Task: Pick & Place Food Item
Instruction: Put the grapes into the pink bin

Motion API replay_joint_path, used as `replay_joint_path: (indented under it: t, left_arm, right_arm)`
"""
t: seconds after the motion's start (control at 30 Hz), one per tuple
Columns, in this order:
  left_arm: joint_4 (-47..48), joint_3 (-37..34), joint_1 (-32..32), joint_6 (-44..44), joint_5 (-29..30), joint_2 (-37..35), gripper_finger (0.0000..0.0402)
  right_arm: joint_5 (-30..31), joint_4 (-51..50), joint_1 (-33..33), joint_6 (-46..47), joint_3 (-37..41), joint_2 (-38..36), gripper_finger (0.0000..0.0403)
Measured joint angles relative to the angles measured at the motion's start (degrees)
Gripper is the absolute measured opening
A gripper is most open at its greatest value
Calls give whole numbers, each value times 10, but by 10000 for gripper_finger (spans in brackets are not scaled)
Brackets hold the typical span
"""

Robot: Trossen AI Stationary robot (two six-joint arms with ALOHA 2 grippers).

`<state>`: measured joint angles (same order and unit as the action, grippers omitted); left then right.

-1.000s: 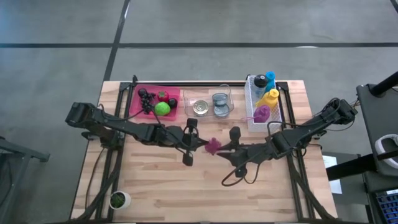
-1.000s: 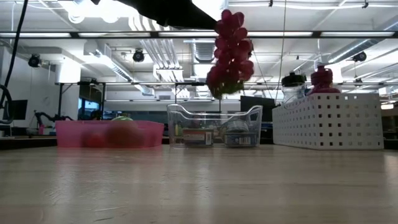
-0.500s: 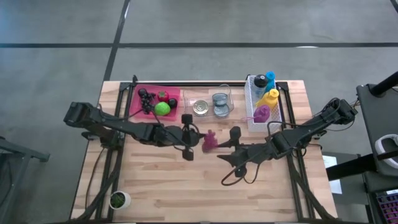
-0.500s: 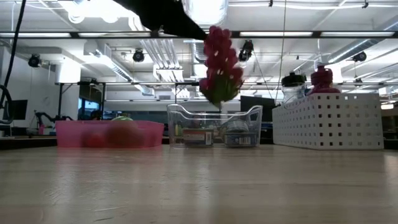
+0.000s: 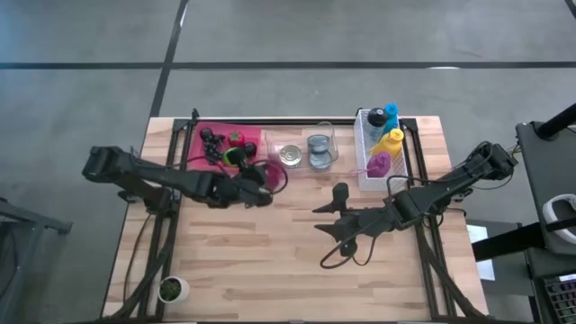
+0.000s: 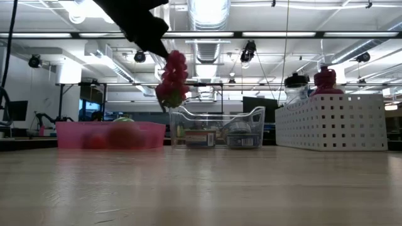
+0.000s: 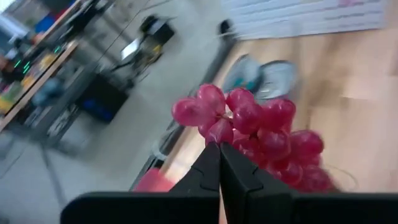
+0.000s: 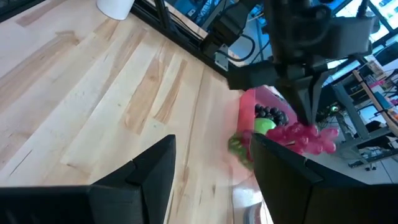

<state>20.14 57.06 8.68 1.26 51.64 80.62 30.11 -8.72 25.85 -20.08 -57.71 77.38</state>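
Observation:
A bunch of red grapes (image 6: 173, 79) hangs in the air with my left gripper (image 7: 219, 163) shut on it. The bunch is just short of the pink tray (image 5: 205, 135) at the table's far left. In the right wrist view the grapes (image 8: 306, 138) hang beside that tray (image 8: 271, 98). My right gripper (image 5: 322, 219) stands open above the table's middle, nothing between its fingers (image 8: 149, 168). My left gripper pinches the grape bunch at its upper end (image 7: 219, 138) between the two shut fingers. The fingers come slanting down from the table's left side. The bunch hangs below them (image 6: 171, 94), clear of the table.
The pink tray holds dark grapes, a strawberry and a green lime (image 5: 234, 155). A clear bin with cans (image 5: 301, 151) stands beside it, and a white perforated basket with bottles (image 5: 382, 144) at the far right. A small plant pot (image 5: 171, 289) sits near the front left corner.
My right gripper has opened and stayed in place. My left gripper has carried the grapes from the table's middle toward the left and far edge, up to the pink tray, and its wrist has turned. The bunch stays hanging clear of the table.

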Motion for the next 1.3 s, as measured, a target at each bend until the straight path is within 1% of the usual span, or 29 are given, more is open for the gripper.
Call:
replay_joint_path:
  t: [0.1,0.23,0.33,0.53,0.6,0.73,0.83,1.0,1.3]
  left_arm:
    - [30,0,-20,41,18,-11,0]
    - [55,0,-60,82,25,-27,0]
    - [66,-1,-98,96,36,-36,0]
    - [74,-1,-187,113,37,-38,0]
    - [74,-1,-216,121,26,-37,0]
    - [74,-2,-268,135,-22,-36,0]
    - [69,-17,-293,169,-28,-36,0]
    - [30,-53,-308,182,-52,-36,0]
    - [-133,-110,-311,140,-52,-36,0]
  right_arm:
    - [0,0,0,0,0,0,203]
    - [0,0,0,0,0,0,203]
    - [0,0,0,0,0,0,203]
    - [0,0,0,4,0,0,203]
    - [0,0,0,4,0,0,203]
    - [0,0,0,6,1,0,203]
    - [0,0,0,5,1,0,203]
    - [-1,0,0,1,1,0,203]
    - [-1,0,0,0,1,0,203]
